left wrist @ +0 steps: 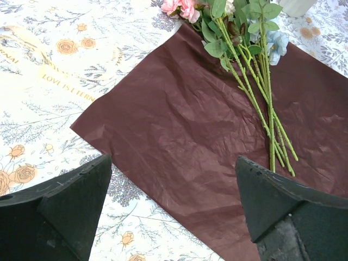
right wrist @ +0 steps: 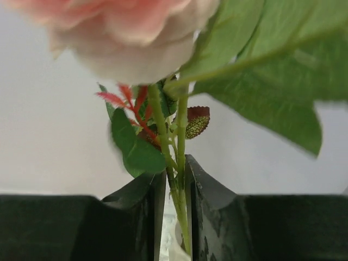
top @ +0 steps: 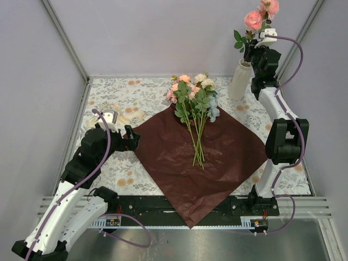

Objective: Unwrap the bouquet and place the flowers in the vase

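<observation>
The right pincer [right wrist: 175,179] is hanging just above the rim of the tall cream-white ribbed vase [top: 240,80] at the table's far right. Its two black fingers are standing nearly closed and pinching the thin green stems of a sprig of pink artificial roses [top: 253,20], whose blooms are rising above the fingers. The loose bunch of pink, peach, cream and pale blue artificial flowers [top: 194,98] is lying well apart from it on the spread dark maroon crinkled wrapping paper [top: 179,157]. The left pincer [left wrist: 174,163] is hovering wide open and empty at the paper's left corner.
</observation>
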